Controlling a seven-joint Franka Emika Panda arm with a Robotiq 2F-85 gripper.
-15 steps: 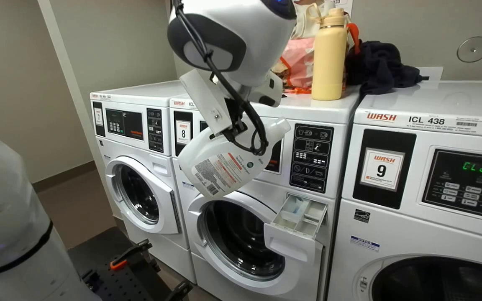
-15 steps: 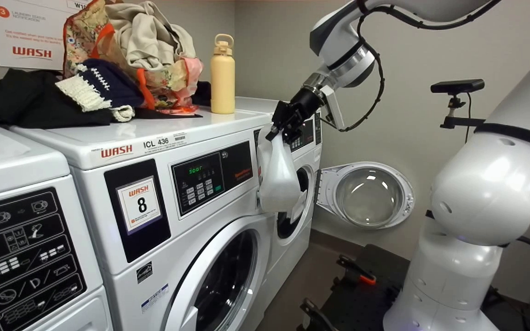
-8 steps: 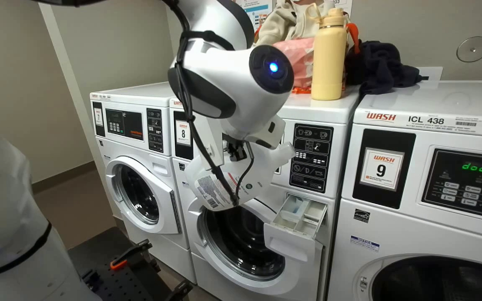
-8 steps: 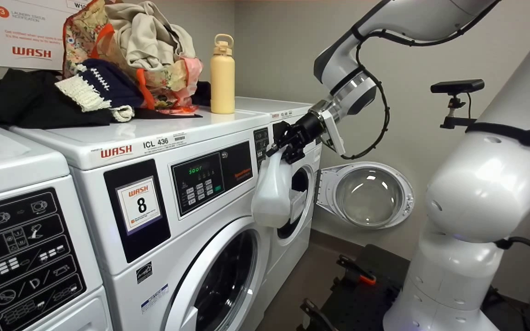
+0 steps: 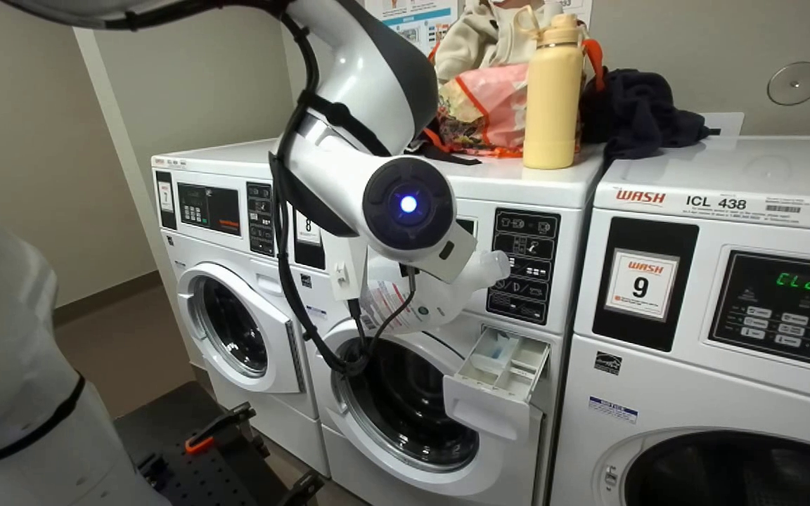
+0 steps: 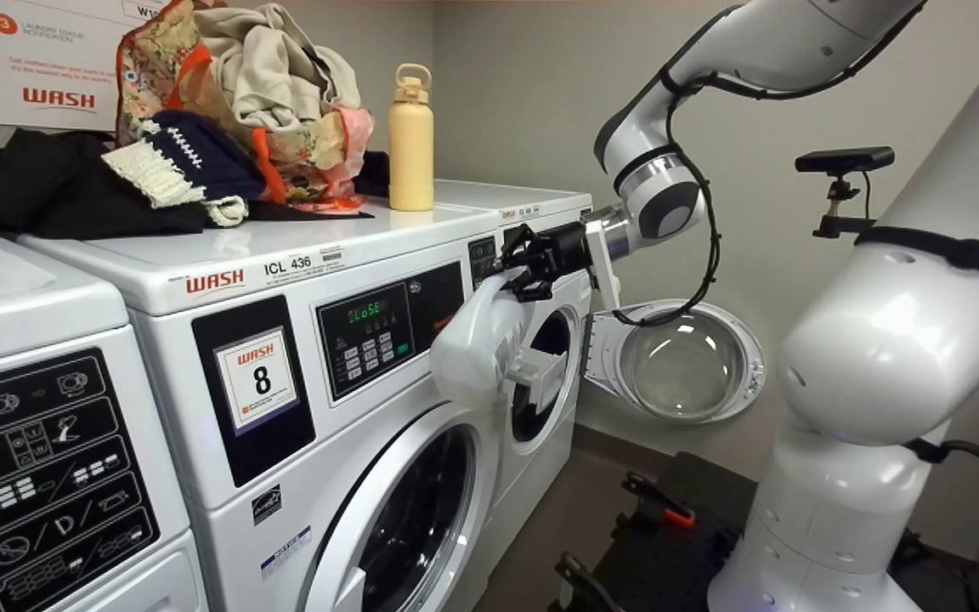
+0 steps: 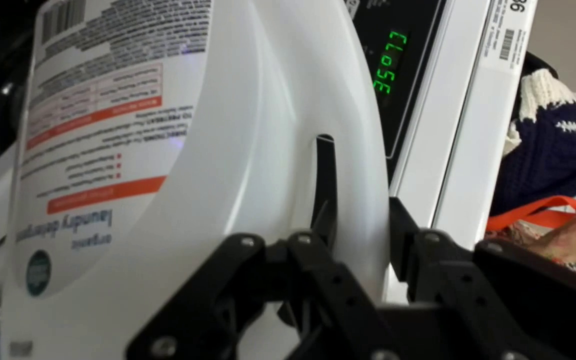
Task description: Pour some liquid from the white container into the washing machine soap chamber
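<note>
While jaws grip hndl [image 7: 362, 165], jug [image 6: 479, 344] tilted.

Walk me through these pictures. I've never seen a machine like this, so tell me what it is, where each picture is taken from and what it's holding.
The big white machine is a robot arm. Instead of a hand it has a black gripper, which works like a pincer.

The wide pictures are taken from two different places outside the robot; the close-up comes from its wrist, looking along the gripper.

The gripper is closed on the handle of a white jug labelled laundry detergent. The jug hangs tilted in front of the washer numbered 8, whose soap drawer is pulled out. No liquid shows coming out.

On top of that washer stand a yellow bottle and a bag stuffed with clothes, with dark clothing beside the bag.
</note>
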